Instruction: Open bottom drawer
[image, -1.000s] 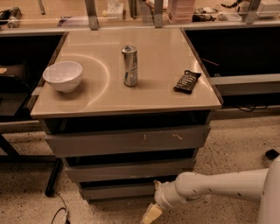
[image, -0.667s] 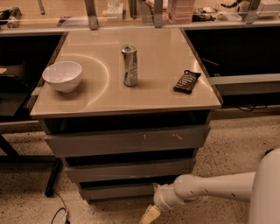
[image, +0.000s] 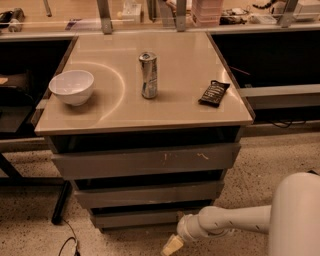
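1. The bottom drawer (image: 140, 218) is the lowest of three grey fronts below the desk's (image: 150, 117) front edge.
2. The gripper (image: 172, 245) hangs near the floor, just before that drawer's right end; it is open.
3. On the desk: a white bowl (image: 72, 86) near the left edge, a can (image: 148, 75) mid-desk, and a dark packet (image: 214, 93) near the right edge.

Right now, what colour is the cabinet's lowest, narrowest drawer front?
Plain grey bottom drawer, camera view; pale gripper hangs low in front of it.
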